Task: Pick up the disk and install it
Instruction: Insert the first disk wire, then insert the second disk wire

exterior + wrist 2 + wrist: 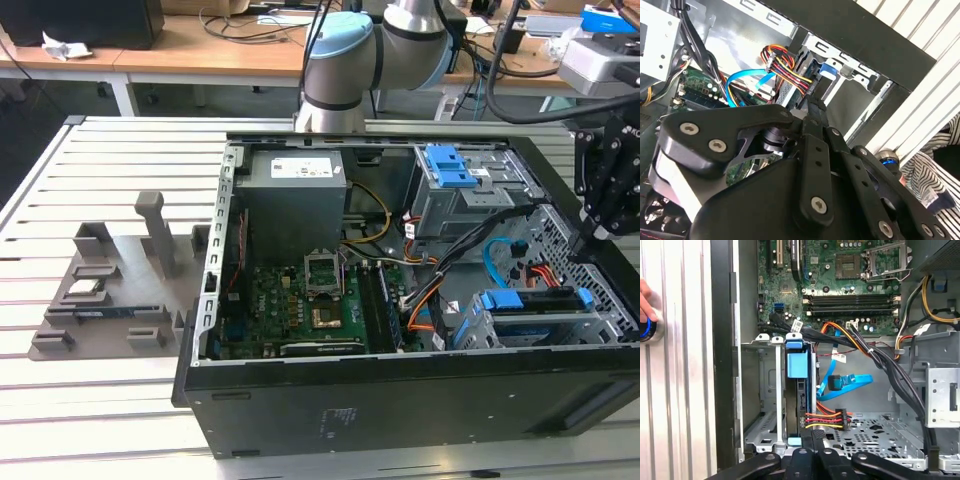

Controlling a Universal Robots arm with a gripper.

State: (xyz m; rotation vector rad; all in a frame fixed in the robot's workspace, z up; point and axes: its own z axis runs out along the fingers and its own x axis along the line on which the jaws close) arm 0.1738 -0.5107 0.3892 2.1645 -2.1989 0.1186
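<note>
The disk (530, 300) sits in the lower drive cage (600, 325) of the open computer case (330, 410), at the exterior view's right, its blue carrier frame facing up. In the first wrist view the disk (797, 365) stands edge-on between the cage rails. Its blue frame (827, 70) also shows in the second wrist view. My gripper (585, 245) hangs just above the cage's right end, shut and holding nothing. In both wrist views the fingers of the gripper (812, 436) (812, 107) meet close to the coloured power plug (825, 419) at the disk's end.
Blue data cable (850, 381) and black cable bundles (890, 365) run beside the cage. An upper cage with a blue latch (450, 170), the motherboard (300, 300) and power supply (295, 195) fill the case. A grey fixture (110, 290) lies left. A person's hand (644, 300) rests on a button (646, 329).
</note>
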